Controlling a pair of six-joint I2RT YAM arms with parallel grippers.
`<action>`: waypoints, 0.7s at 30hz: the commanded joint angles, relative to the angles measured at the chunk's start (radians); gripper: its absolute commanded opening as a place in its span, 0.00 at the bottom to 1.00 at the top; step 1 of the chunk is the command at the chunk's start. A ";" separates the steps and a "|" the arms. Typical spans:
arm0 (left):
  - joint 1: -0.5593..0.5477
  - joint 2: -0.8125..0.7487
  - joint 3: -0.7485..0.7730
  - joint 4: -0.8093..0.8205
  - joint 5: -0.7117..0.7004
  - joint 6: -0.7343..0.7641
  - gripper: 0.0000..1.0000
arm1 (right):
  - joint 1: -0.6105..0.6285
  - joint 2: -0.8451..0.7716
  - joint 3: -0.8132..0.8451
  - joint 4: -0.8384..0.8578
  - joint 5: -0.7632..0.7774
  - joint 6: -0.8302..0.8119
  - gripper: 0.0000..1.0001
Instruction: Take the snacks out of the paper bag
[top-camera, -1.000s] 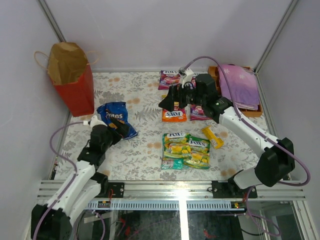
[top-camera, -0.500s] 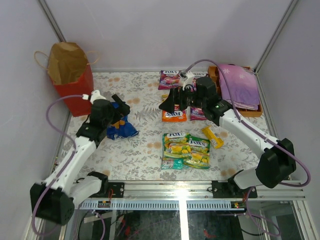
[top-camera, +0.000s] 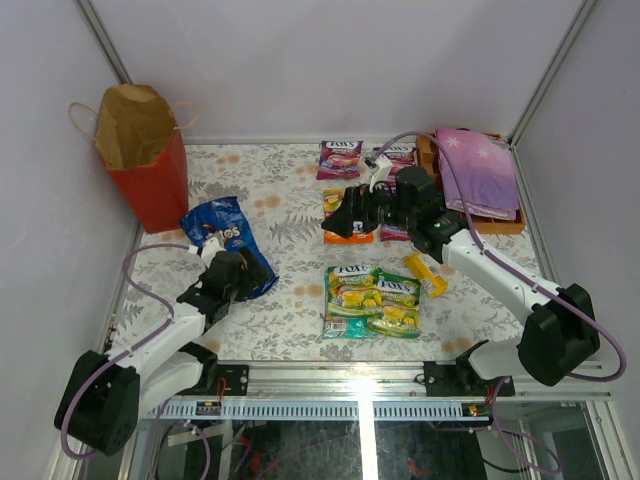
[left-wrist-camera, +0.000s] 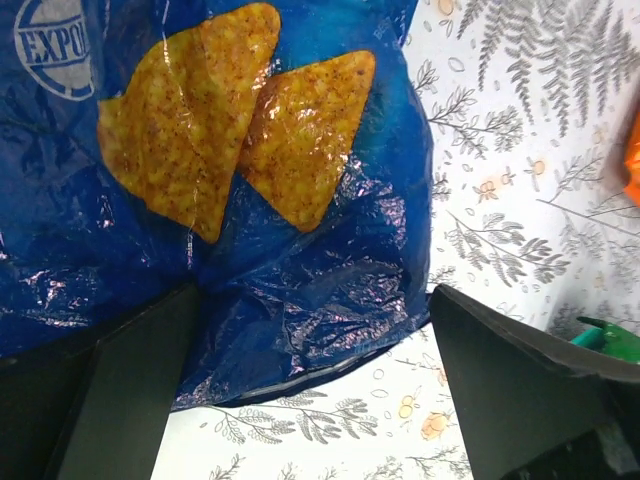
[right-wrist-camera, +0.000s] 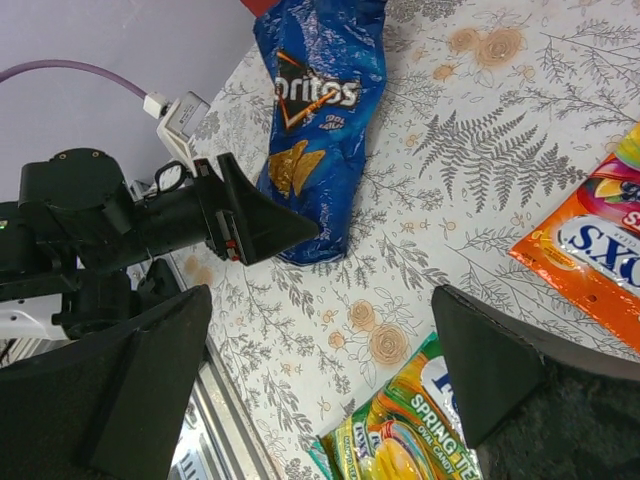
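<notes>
1. A red paper carrier bag (top-camera: 150, 185) is stood upright at the floral desk's (top-camera: 290, 190) far-left corner.
2. A blue glossy Doritos bag (top-camera: 225, 232) is laid flat nearby.
3. The left jaws are spread wide at its near end, empty.
4. The right jaws are likewise spread wide, empty.

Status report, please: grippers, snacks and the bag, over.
Left gripper open at near end of Doritos bag, flat on table. Right gripper open, empty, near orange pouch. Paper bag upright, far left, nothing blocking it.
</notes>
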 joint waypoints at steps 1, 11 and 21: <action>-0.016 -0.088 0.010 -0.027 -0.054 -0.055 1.00 | -0.003 -0.003 0.004 0.098 -0.046 0.034 0.99; -0.016 -0.015 0.264 -0.160 -0.225 0.099 0.98 | -0.002 0.007 0.012 0.099 -0.055 0.045 0.99; -0.008 0.323 0.281 -0.039 -0.351 0.091 0.27 | -0.002 -0.012 -0.034 0.117 -0.065 0.048 0.99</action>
